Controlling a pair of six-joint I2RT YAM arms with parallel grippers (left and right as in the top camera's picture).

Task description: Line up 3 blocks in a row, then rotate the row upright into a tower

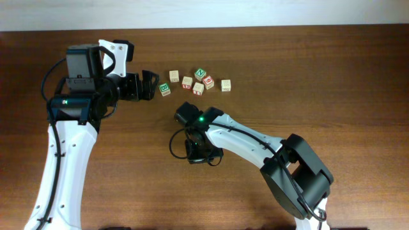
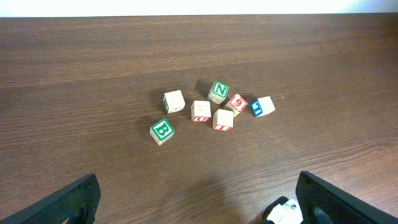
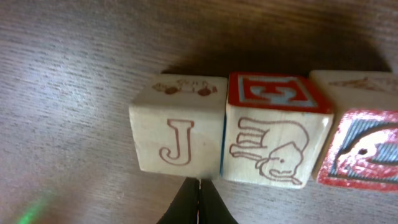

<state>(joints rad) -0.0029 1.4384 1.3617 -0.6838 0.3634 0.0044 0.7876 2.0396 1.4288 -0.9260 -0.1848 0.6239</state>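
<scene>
Desk [image 1: 319, 64]: dark wood. Seven letter cubes sit bunched toward the far edge, about mid-length.

Left gripper [image 1: 151, 85]: fingers wide apart and empty, just left of the bunch. Right gripper [image 3: 199, 202]: tips pressed together, nothing held. It sits at the bottom edge of the cube with the orange-red J [image 3: 177, 143], right at the seam with the elephant cube [image 3: 273, 149]. You can't tell if it touches.

Your three:
- J cube: in a row apart from the bunch, side against the elephant cube.
- Blue-faced cube [image 2: 263, 106]: at the bunch's right end, close beside a red-faced neighbour.
- Faint-marked pale cube [image 2: 174, 101]: at the left end, standing free.

Handling, as a judgement: light, rigid wood with smooth faces, likelier to skid than tip. Take the two free cubes on opposite side faces. The J cube has one side blocked, so a closed-tip push at a corner looks easier.

Pointing: cubes have no long axis. The J reads upright toward the right wrist camera. The blue face is turned toward the left arm, and that cube sits skewed to the desk's edges.
</scene>
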